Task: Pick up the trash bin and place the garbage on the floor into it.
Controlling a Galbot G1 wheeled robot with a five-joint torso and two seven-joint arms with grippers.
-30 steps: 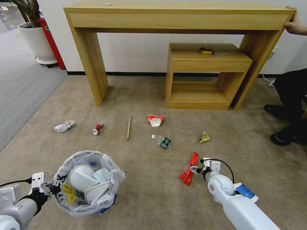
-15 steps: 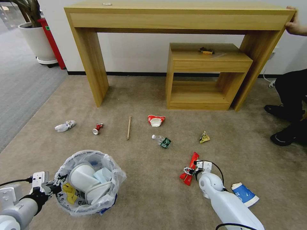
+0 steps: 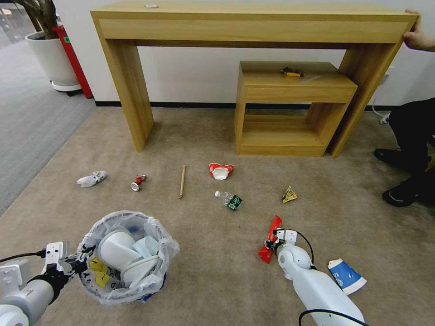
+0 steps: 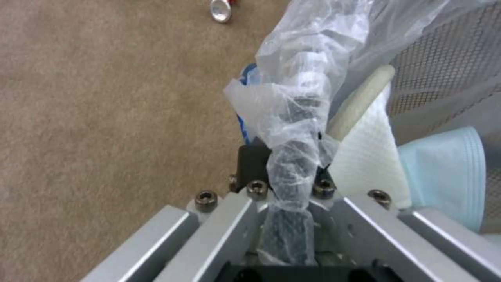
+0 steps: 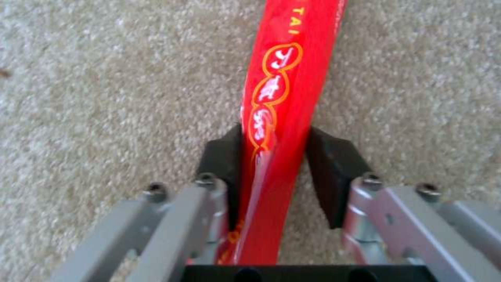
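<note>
My left gripper [image 3: 77, 265] [image 4: 289, 172] is shut on the near-left rim of the trash bin [image 3: 156, 271], pinching the crinkly bag [image 4: 303, 98]. White slipper soles [image 3: 118, 251] and a pale blue mask [image 3: 145, 246] lie inside. My right gripper [image 3: 271, 240] [image 5: 271, 156] is down on the carpet, closing on the red wrapper [image 3: 273, 225] [image 5: 292, 58], pads on either side. Other garbage lies on the floor: blue-white pack [image 3: 346, 275], yellow crumpled wrapper [image 3: 289, 194], clear bottle [image 3: 229, 199], paper cup [image 3: 221, 170], wooden stick [image 3: 182, 181], red can [image 3: 137, 182], white crumpled wrapper [image 3: 92, 179].
A long wooden desk [image 3: 253, 22] and a low shelf unit [image 3: 290, 86] carrying a small black-and-yellow tool [image 3: 292, 71] stand against the far wall. A white planter [image 3: 52, 59] and a red box [image 3: 72, 59] are far left. A person's legs [image 3: 408, 149] are at the right.
My right arm has swung leftward and lower, uncovering the blue-white pack, while the gripper stayed at the red wrapper. The left gripper and bin have barely moved.
</note>
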